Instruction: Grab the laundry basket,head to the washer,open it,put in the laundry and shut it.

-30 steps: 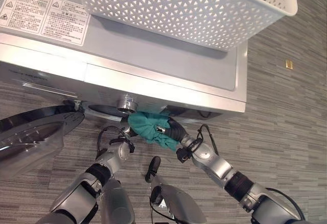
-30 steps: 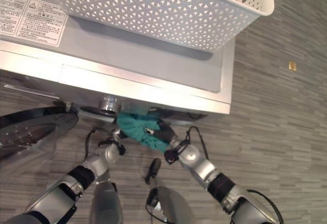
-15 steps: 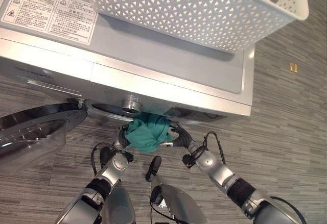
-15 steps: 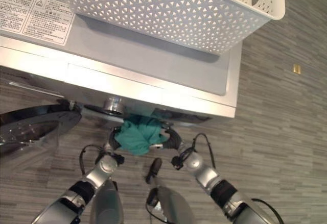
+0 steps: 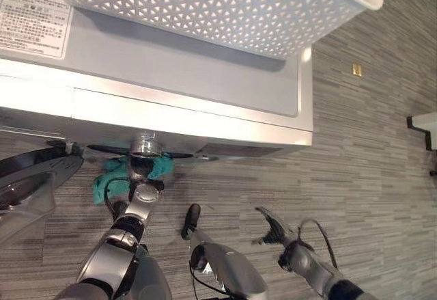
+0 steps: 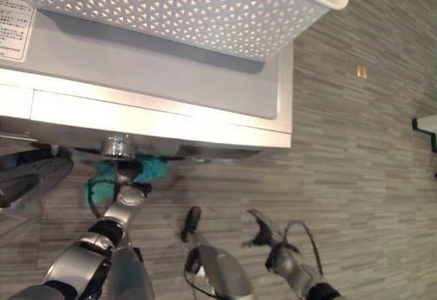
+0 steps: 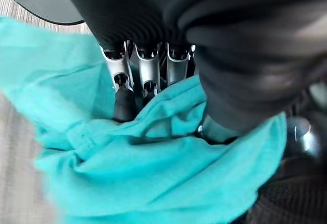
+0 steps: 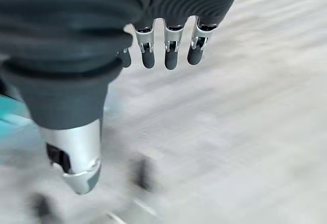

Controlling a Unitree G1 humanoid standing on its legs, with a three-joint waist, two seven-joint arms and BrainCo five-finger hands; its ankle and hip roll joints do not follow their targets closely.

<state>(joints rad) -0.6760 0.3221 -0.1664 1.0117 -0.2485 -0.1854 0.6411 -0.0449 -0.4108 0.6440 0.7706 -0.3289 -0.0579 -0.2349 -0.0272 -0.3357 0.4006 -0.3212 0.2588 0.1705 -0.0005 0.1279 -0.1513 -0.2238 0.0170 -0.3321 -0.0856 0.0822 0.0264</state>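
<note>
The white lattice laundry basket (image 5: pixel 205 6) is sitting on top of the washer (image 5: pixel 171 74) at twelve o'clock; what it contains cannot be told. A crumpled teal cloth (image 5: pixel 109 180) is bunching at the washer's front, at about eight o'clock, beside the open door (image 5: pixel 27 184). The left hand (image 7: pixel 143 76) is pressing into the cloth, fingers curling in its folds. The right hand (image 5: pixel 273 228) is hanging over the floor at five o'clock, fingers spread, holding nothing.

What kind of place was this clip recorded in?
Likely a laundry area, or a mock-up of one: a front-loading washer with its door open, a white basket on top, grey plank-pattern floor.
</note>
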